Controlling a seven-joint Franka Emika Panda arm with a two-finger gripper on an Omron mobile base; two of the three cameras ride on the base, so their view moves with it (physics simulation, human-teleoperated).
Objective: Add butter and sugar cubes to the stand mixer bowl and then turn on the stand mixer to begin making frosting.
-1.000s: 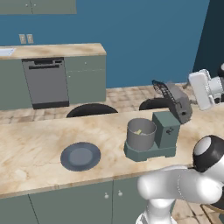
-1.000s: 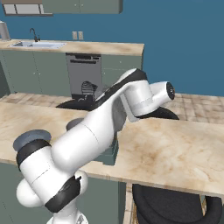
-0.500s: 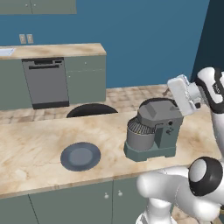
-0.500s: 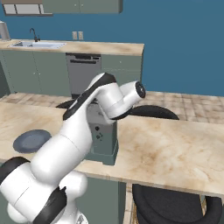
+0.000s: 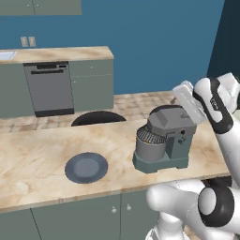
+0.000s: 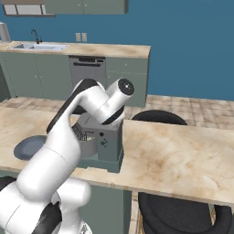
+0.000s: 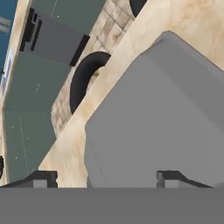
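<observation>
The tabletop [image 5: 42, 154], a marbled beige slab over grey-green cabinets, carried the stand mixer [image 5: 164, 140] toward its right side and a dark round plate [image 5: 86, 167] well apart to the mixer's left. A second ago the mixer's head stood tipped back, leaving the mouth of the stand mixer bowl [image 5: 149, 149] open with pale contents inside; half a second ago it was already fully down, and now it still sat lowered over the bowl, so that only the bowl's grey side and ribbed rim showed beneath it in the left base view. The arm had swung in from the right over that time, and the tool [image 7: 107, 177] hung just above and behind the head, whose flat grey top [image 7: 166, 113] spread across the hand view. Its two dark fingertips [image 7: 41, 178] stood well apart with nothing between them. The butter could not be made out anywhere; it was presumably inside the covered bowl, though the pictures did not confirm that. With the head closed, the adding steps looked finished, and what remained was probably the small dark knob [image 5: 182, 132] on the column, which the tool would need to reach to switch the mixer on.
</observation>
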